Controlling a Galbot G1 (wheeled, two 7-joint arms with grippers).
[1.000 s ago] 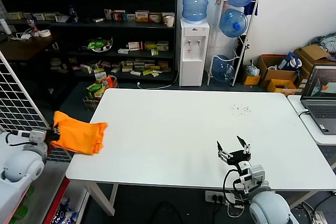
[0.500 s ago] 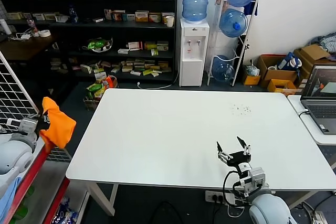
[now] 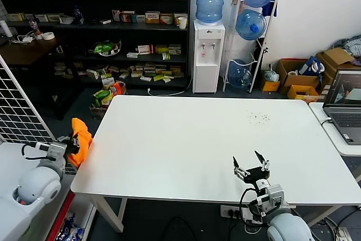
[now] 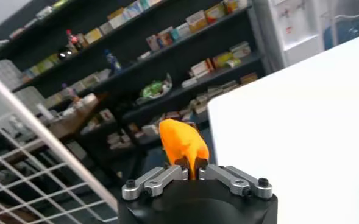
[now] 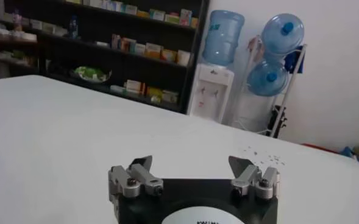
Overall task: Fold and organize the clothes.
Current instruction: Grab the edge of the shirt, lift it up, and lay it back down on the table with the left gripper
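The left gripper [image 3: 72,141] sits off the left edge of the white table [image 3: 203,145], beside the wire grid rack [image 3: 17,114], with its 2 fingers pinched tight on a bunched fold of the orange T-shirt [image 3: 82,140]. The left wrist view confirms this: the left gripper [image 4: 192,172] has its fingers closed together on the orange T-shirt [image 4: 182,143], which stands up in a crumpled lump beyond the fingertips. In the head view the garment hangs in the air just beside the table's left edge, none of it appearing to rest on the tabletop. The right gripper [image 3: 251,169] waits near the front edge of the table, well apart from the shirt, jaws spread wide and holding nothing; the right wrist view shows the same open right gripper [image 5: 193,173] over bare tabletop. Risks, as judged: 1, the grip holds only a small wad of soft fabric, so the shirt may slip free and fall to the floor beside the table. 2, hanging cloth could catch on the table edge or the wire grid rack if carried past them. 3, the shirt is balled up, so laying it down from this hold would likely leave it twisted rather than flat, hampering any fold. Lettering side cannot be determined.
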